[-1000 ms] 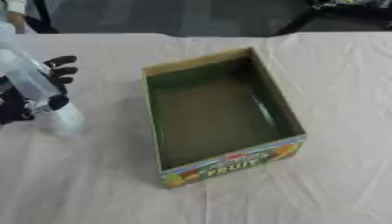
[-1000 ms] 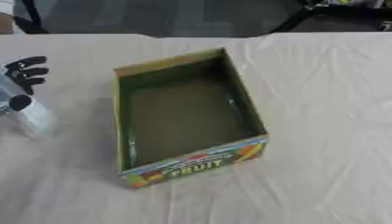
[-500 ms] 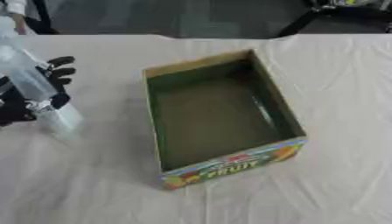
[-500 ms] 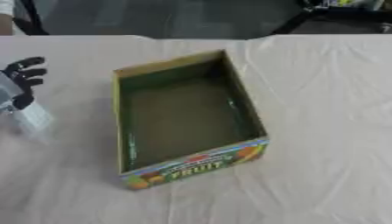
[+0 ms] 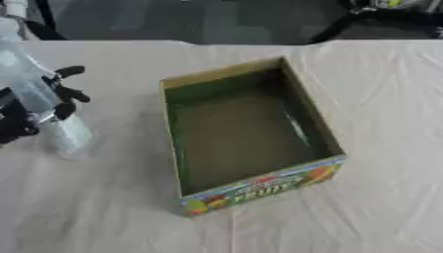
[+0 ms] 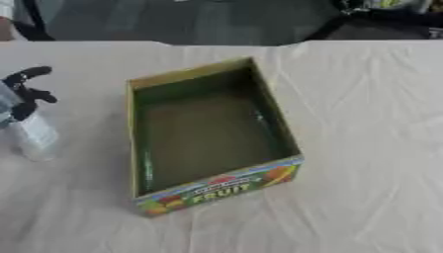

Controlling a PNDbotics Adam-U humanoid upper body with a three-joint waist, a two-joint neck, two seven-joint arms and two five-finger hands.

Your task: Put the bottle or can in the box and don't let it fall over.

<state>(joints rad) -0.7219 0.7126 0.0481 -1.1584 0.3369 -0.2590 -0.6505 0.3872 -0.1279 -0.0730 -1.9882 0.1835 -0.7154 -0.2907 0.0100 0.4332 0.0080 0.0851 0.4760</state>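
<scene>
Bottle (image 5: 62, 129), clear, upright on tabletop (image 5: 380, 99) left of empty box (image 5: 251, 190), left robot hand (image 5: 39, 108) curled round it; grasp step, next lift and lower inside upright.

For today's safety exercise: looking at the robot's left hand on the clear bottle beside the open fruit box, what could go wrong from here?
1. The clear bottle is gripped by the left hand around its lower middle; it may swing or slip.
2. The fruit box has tall walls; the bottle's base might clip the near wall.
3. Released tilted, it could topple inside.
</scene>
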